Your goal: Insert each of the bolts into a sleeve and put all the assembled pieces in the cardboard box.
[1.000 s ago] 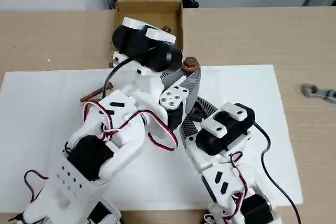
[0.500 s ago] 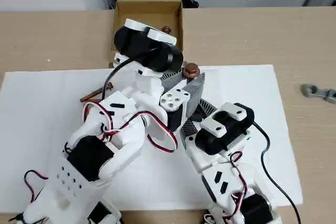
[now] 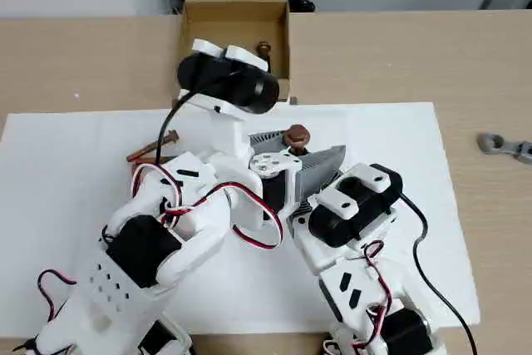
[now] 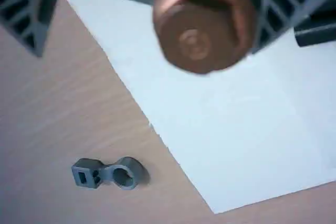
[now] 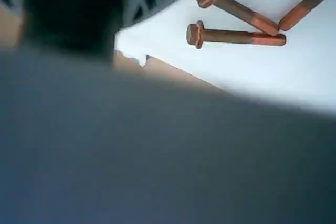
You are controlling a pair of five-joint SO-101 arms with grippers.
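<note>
**Bolt drawn back from the box, held in my left jaws**

Since one second ago my left arm (image 3: 191, 222) has carried the bolt (image 3: 296, 135) away from the near right corner of the cardboard box (image 3: 237, 10). Its head is now above the white sheet (image 3: 66, 205), just in front of my right arm (image 3: 353, 205), which has kept its place. My left jaws are clamped on this bolt. About my right jaws I cannot tell if they are apart or together.

The box stands on the table (image 3: 83, 56) at the far edge of the sheet. Inside it, near the right wall, lies one brown piece (image 3: 263, 47). The near part of the inside is hidden behind my left wrist.

My left wrist view shows the held bolt's round brown end very near, and behind it a small grey part (image 4: 107, 173) with a ring end on the bare table. In the high view this part lies well right of the sheet. My right wrist view shows three loose bolts (image 5: 236, 36) on the sheet, two with heads visible; in the high view my left arm covers most of them.
</note>
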